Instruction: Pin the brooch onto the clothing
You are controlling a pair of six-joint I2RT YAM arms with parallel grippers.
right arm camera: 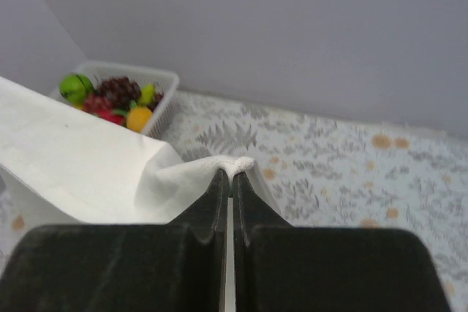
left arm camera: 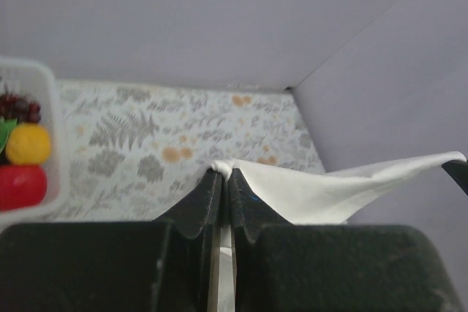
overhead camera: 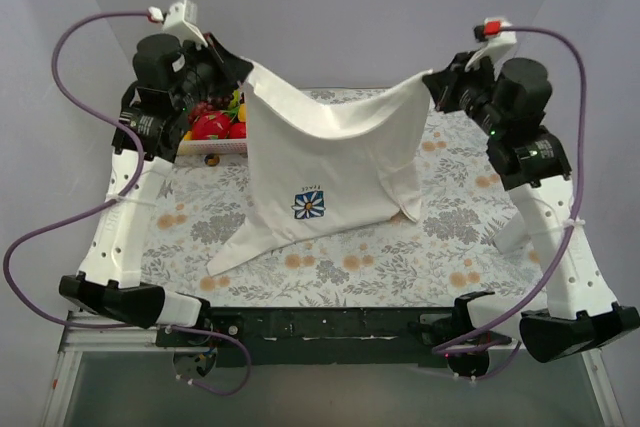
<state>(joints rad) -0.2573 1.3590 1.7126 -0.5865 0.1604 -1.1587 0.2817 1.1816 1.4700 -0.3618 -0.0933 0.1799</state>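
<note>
The T-shirt [overhead camera: 330, 162] is held up between the two arms, slung like a hammock above the desk [overhead camera: 470, 237]. Its lower hem trails onto the flowered surface at the near left. The left tool [left arm camera: 224, 180] is closed tight on one upper corner of the cloth, and the right tool [right arm camera: 232, 179] is clamped on the other. In each wrist view a small white nub of fabric shows past the fingertips, and a wide sheet of the cloth spreads off to one side. The daisy print [overhead camera: 309, 204] faces up and toward the overhead camera. The brooch cannot be found in any view, so its place cannot be told. It may lie under the hanging cloth or be too small to pick out.

Several risks are judged to follow:

- So little fabric is pinched that a corner could be pulled free if the arms are drawn further apart — the shirt would then collapse in a heap.
- The trailing hem could be dragged across the desk, and the pin, if it lies there, could be swept aside or buried.
- The fruit basket [right arm camera: 170, 82] stands close beside the left arm, so its rim could be snagged as the cloth is lowered.
- If the shirt is set down slack, folds could be left across the chest — a poor surface for pinning.
</note>
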